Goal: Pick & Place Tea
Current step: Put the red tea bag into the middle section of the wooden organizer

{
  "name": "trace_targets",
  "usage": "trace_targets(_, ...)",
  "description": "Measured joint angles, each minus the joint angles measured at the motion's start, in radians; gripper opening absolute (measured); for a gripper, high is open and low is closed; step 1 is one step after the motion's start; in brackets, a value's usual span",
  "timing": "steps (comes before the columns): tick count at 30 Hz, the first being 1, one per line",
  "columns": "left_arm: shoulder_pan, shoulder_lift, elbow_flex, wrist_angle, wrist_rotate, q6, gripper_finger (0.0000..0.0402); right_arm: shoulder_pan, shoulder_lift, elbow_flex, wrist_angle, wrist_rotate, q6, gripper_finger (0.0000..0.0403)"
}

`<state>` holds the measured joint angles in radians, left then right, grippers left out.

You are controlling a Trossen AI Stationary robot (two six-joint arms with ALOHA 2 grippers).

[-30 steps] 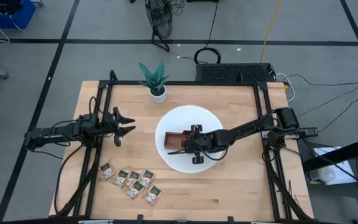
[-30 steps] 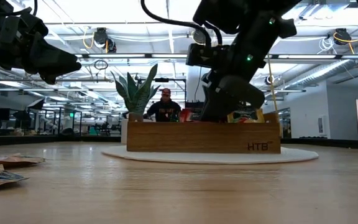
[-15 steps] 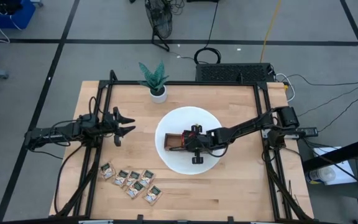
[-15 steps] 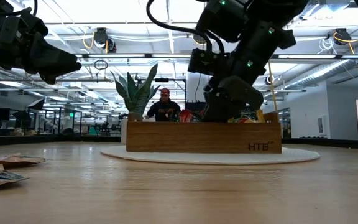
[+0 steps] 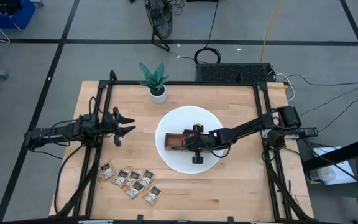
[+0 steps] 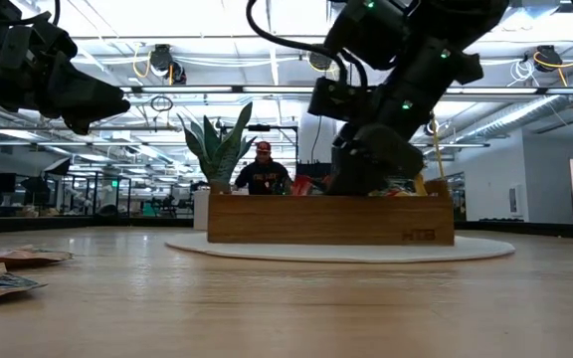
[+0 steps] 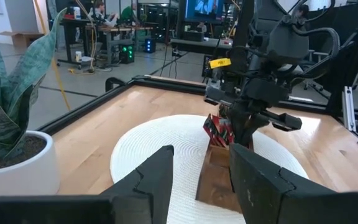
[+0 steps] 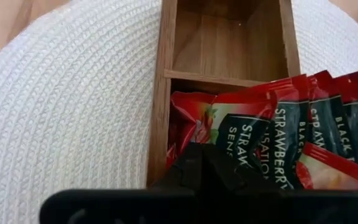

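Observation:
A brown wooden tray (image 5: 174, 142) with three compartments sits on a round white mat (image 5: 179, 165). Red tea sachets (image 8: 272, 130) stand on edge in its middle compartment; the end compartment (image 8: 229, 37) is bare wood. Several pale beige and dark green sachets (image 5: 132, 182) lie flat near the table's near-left edge. My right gripper (image 5: 195, 138) reaches down into the tray among the red sachets, fingers together (image 8: 205, 167). My left gripper (image 5: 125, 124) hovers open at the table's left, apart from everything. My right gripper comes from above, slanting in from the table's right, and its shut fingertips (image 8: 197, 163) sit against the upper edges of the red sachets (image 8: 194, 127) at the divider end of the middle compartment. Whether a sachet is caught between the fingers cannot be told.
A potted plant (image 5: 154, 81) stands at the far edge, left of the mat. Black frame rails (image 5: 107, 93) run along the table's left and right sides. Bare wood lies between the mat and the loose sachets. A person (image 6: 264, 174) sits in the room beyond the table.
My right gripper has sunk a little lower into the tray and shifted slightly toward the table's right. The tray has slid a small way along the mat with it. The left arm has kept still.

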<state>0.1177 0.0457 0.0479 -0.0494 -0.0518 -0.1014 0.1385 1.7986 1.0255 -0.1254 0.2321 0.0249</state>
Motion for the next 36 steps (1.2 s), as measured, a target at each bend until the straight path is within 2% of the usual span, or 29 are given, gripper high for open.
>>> trace_targets(13,0.000,0.000,0.000,0.000,0.001,0.000,0.0157,0.006,-0.073,-0.002,-0.017,0.000,0.023,0.0000)
trace_targets(20,0.000,0.000,0.000,0.000,0.001,0.000,0.0157,0.007,-0.076,-0.001,-0.019,0.003,0.079,0.0001)
trace_targets(29,0.000,0.000,0.000,0.000,0.001,0.000,0.0157,0.006,-0.076,0.000,-0.012,0.006,0.071,0.0031)
trace_targets(36,0.000,0.000,0.000,0.000,0.001,0.000,0.0157,0.006,-0.077,0.001,-0.012,0.006,0.068,0.0022)
